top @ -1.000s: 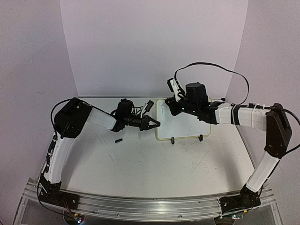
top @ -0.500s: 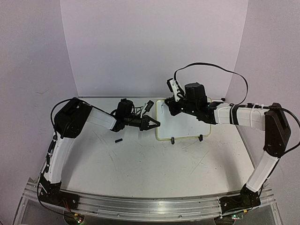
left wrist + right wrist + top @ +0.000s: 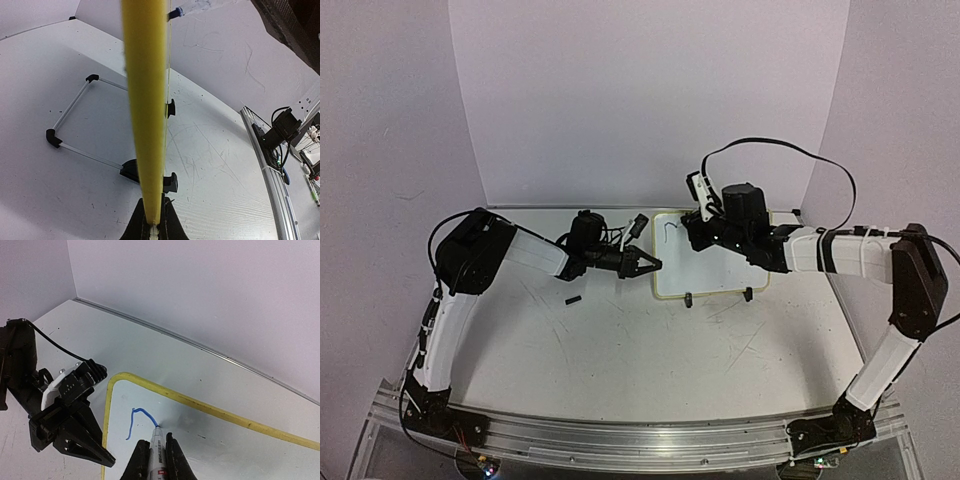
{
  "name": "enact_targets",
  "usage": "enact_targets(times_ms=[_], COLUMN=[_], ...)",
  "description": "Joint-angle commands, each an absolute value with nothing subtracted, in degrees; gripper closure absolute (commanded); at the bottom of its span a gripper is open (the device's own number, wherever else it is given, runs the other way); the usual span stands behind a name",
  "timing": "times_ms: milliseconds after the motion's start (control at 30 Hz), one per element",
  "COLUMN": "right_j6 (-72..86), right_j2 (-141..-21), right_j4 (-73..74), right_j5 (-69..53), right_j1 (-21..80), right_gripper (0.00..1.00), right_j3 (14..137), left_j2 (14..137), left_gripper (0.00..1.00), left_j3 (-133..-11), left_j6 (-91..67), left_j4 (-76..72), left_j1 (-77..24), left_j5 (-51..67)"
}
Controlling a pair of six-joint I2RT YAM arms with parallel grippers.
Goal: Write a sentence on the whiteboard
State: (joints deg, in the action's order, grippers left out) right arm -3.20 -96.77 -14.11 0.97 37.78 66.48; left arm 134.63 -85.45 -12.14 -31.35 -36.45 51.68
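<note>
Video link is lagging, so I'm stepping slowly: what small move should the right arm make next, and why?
Probably drag the marker a little right across the whiteboard, tip down. Only one short blue stroke sits near its far-left corner, and the left gripper clamps the rim.

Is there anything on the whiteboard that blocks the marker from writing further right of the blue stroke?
Nothing visible. Right of the blue stroke the whiteboard is bare; the right tool holds the marker tip on it. The left tool only clamps the left rim.
</note>
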Motion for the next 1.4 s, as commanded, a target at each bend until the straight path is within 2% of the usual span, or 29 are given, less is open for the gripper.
enact_targets(times_ms=[0, 733, 1133, 1367], right_j6=[-2.42, -0.9, -0.52, -0.53], right_j2=[-95.36, -99.65, -96.24, -94.02], right_j4=[-15.75, -15.6, -17.58, -17.75], right_j5=[0.84, -3.15, 7.09, 8.0], right_j1=[37.27, 38.93, 38.85, 38.84], right_gripper=[1.0, 1.0, 1.0, 1.0], right_j3=[66.36, 68.84, 65.74, 63.11], left_j2=[134.8, 134.74, 134.76, 134.8], left_gripper=[1.0, 1.0, 1.0, 1.0], left_j3=[-85.55, -85.69, -85.78, -85.68], left_j6=[-8.33, -8.09, -8.16, -8.09], left_j4=[-25.33, -24.98, -24.96, -24.87], left_j1=[-37.1, -37.27, -37.26, -37.21], left_j5=[50.21, 50.19, 50.18, 50.16])
